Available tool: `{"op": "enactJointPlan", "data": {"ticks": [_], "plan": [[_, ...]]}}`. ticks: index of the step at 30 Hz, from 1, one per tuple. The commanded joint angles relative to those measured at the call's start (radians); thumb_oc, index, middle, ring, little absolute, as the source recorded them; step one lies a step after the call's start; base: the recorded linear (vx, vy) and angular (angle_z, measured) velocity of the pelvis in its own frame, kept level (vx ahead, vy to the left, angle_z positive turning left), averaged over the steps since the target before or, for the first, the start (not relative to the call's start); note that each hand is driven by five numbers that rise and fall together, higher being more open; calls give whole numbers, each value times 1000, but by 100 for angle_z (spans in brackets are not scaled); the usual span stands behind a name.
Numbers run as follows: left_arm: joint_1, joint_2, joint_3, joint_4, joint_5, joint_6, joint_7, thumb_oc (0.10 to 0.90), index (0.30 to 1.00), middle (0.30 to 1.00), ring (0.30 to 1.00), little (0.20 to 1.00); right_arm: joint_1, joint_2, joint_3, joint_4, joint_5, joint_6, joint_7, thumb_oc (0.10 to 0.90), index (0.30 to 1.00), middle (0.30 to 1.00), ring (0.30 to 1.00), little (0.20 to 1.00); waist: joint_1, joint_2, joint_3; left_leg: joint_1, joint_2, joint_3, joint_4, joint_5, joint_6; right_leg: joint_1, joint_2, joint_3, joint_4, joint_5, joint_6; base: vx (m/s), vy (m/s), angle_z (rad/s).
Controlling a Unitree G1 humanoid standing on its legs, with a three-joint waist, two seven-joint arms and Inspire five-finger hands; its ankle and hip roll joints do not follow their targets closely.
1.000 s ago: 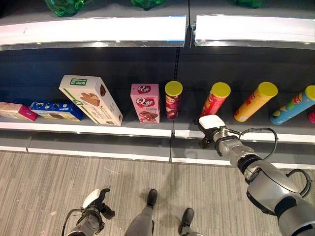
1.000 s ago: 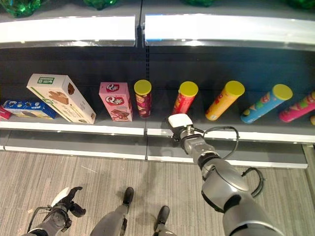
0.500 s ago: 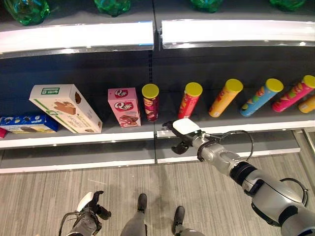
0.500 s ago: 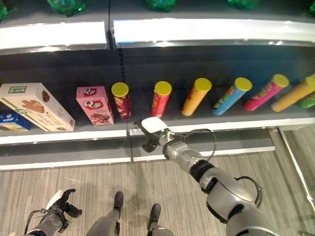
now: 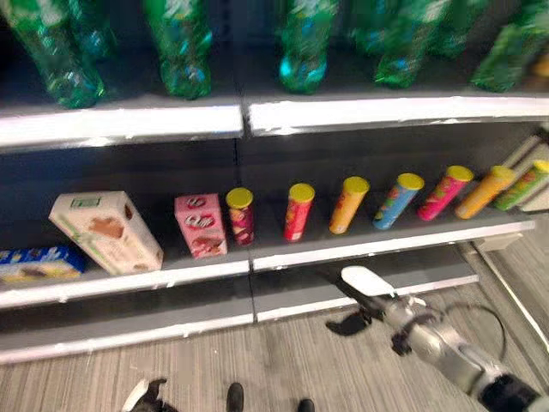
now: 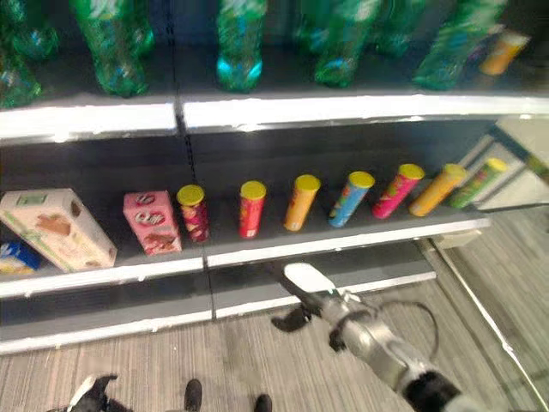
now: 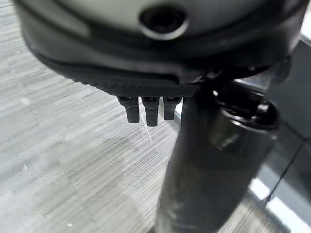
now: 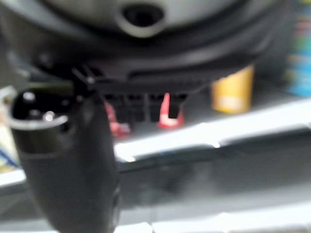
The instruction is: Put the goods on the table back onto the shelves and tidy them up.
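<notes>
- The view has swung up since a moment ago: the bottles [image 5: 182, 43] on the upper shelf now show, so the camera moved, not the goods.
- The right hand [image 5: 358, 300] has come back from the lower shelf [image 5: 377, 245] edge and hangs over the floor [image 5: 283, 369], holding nothing; its fingers look relaxed and straight.
- The left hand [image 7: 150, 108] hangs low with fingers loosely straight, empty.
- The cans [image 5: 298, 211] stand in a row beside the pink box [image 5: 199, 225] and the tilted big box [image 5: 105, 232].
- Likely the placing is done; next goods must be fetched.
- Open room lies ahead of the cans, along the shelf lip.
</notes>
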Motion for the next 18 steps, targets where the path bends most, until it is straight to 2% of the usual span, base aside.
{"op": "enactJointPlan", "data": {"ticks": [1, 3, 4, 5, 6, 9, 10, 11, 12, 13, 14, 17, 18], "plan": [[-62, -6, -33, 32, 37, -33, -10, 800, 900, 900, 900, 900, -1, 78, 46, 140, -39, 2, 5, 800, 900, 900, 900, 900, 4, -6, -31, 17, 16, 45, 11, -99, -13, -33, -53, 11, 69, -45, 68, -28, 3, -17], [-46, -26, -56, 21, 39, -39, -15, 800, 900, 900, 900, 900, 74, 203, -1, 386, -31, 40, -24, 800, 900, 900, 900, 900, -5, 0, -41, 32, 16, 51, 11, -104, -12, -23, -53, 23, 67, -46, 70, -22, -3, -25], [-46, -26, -56, 21, 39, -39, -15, 800, 900, 900, 900, 900, 74, 203, -1, 386, -31, 40, -24, 800, 900, 900, 900, 900, -5, 0, -41, 32, 16, 51, 11, -104, -12, -23, -53, 23, 67, -46, 70, -7, -5, -22], [-37, -43, -78, 31, 30, -46, -26, 800, 900, 900, 900, 900, 98, 333, -53, 664, 27, 63, -73, 800, 900, 900, 900, 900, -13, 5, -55, 45, 13, 57, 11, -106, -9, -18, -51, 36, 60, -41, 71, -12, -3, -12], [-37, -48, -85, 40, 27, -48, -28, 800, 900, 900, 900, 900, 104, 386, -92, 786, 64, 72, -90, 800, 900, 900, 900, 900, -17, 7, -59, 51, 12, 61, 11, -108, -7, -16, -51, 43, 58, -38, 72, -12, 2, -6], [-43, -64, -103, 61, 14, -45, -54, 800, 900, 900, 900, 900, 134, 482, -267, 1038, 233, 111, -113, 800, 900, 900, 900, 900, -40, 20, -73, 71, 6, 76, 11, -119, -2, -10, -55, 64, 51, -30, 78, 25, 19, -27], [-43, -72, -121, 71, 15, -42, -81, 800, 900, 900, 900, 900, 165, 506, -401, 1139, 394, 125, -116, 800, 900, 900, 900, 900, -62, 30, -83, 84, 1, 85, 11, -129, 3, -10, -59, 76, 57, -31, 80, 55, 33, -52], [-43, -72, -121, 71, 15, -42, -81, 800, 900, 900, 900, 900, 165, 506, -401, 1139, 394, 125, -116, 800, 900, 900, 900, 900, -62, 31, -83, 83, 1, 85, 11, -129, 3, -10, -59, 76, 57, -31, 80, 84, 40, -38], [-37, -128, -160, 60, 20, -53, -84, 800, 900, 900, 900, 900, 183, 528, -468, 1164, 524, 116, -108, 800, 900, 900, 900, 900, -85, 36, -74, 103, -1, 95, 11, -140, 9, -8, -62, 90, 78, -39, 80, 29, 28, -20], [3, -161, -207, 32, 50, -56, -116, 800, 900, 900, 900, 900, 188, 539, -490, 1159, 572, 110, -91, 800, 900, 900, 900, 900, -91, 40, -60, 106, -3, 98, 11, -143, 15, -16, -63, 99, 98, -45, 80, -105, 71, -21], [27, -170, -239, 30, 57, -71, -135, 800, 900, 900, 900, 900, 182, 552, -497, 1163, 605, 101, -96, 800, 900, 900, 900, 900, -110, 44, -18, 94, -10, 114, 11, -141, 23, -61, -62, 126, 134, -36, 88, -241, 84, -31], [-12, -163, -269, 23, 64, -72, -141, 800, 900, 900, 900, 900, 136, 559, -473, 1132, 618, 105, -98, 800, 900, 900, 900, 900, -118, 43, 46, 68, -9, 186, 11, -142, 29, -158, -83, 169, 134, 46, 120, -320, -1, -74], [-27, -153, -275, 14, 62, -73, -144, 800, 900, 900, 900, 900, 114, 554, -463, 1124, 625, 106, -95, 800, 900, 900, 900, 900, -105, 47, 64, 55, 5, 222, 11, -140, 24, -199, -113, 128, 129, 79, 126, -192, -71, -144]]}}
